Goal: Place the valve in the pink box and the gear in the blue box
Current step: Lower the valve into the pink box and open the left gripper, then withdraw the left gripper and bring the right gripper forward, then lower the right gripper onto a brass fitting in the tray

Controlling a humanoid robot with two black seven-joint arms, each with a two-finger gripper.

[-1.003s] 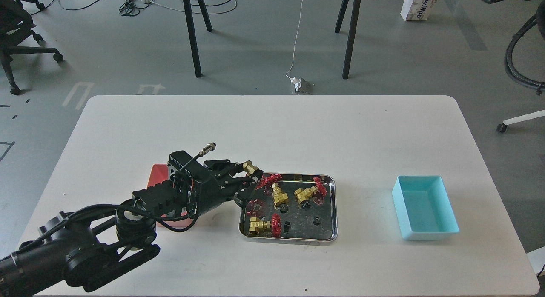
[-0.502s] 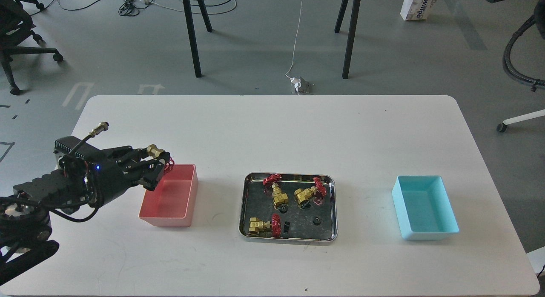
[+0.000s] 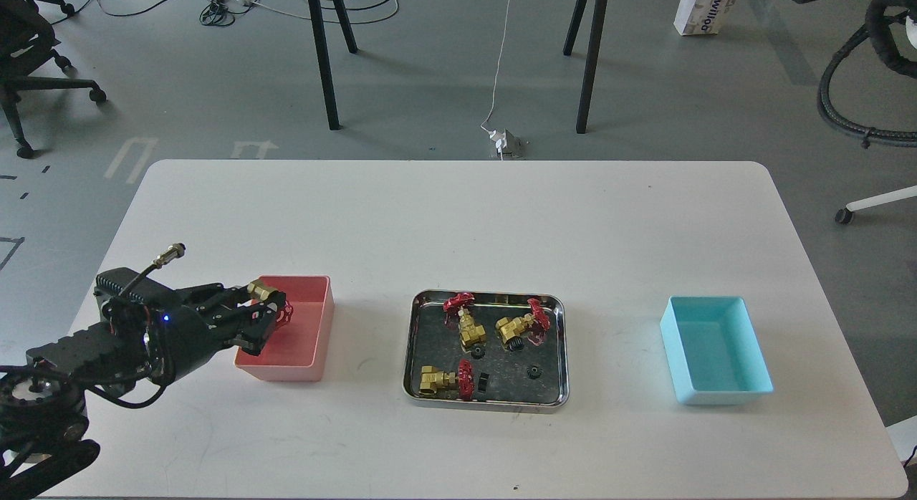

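Head view: valve (image 3: pixel 271 303) clamped between the left fingers (image 3: pixel 252 315), over the pink box (image 3: pixel 315 335) far-left corner.

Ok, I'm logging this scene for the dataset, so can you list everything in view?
valve: one, brass with red handwheel, held over the pink box's left edge
valves in tray: three, brass and red
gears: about four, black, in the tray
steel tray: one, shiny, table centre
pink box: one, salmon, left of the tray
blue box: one, cyan, right of the tray
table: one, white
left gripper: black, jaws shut on the valve
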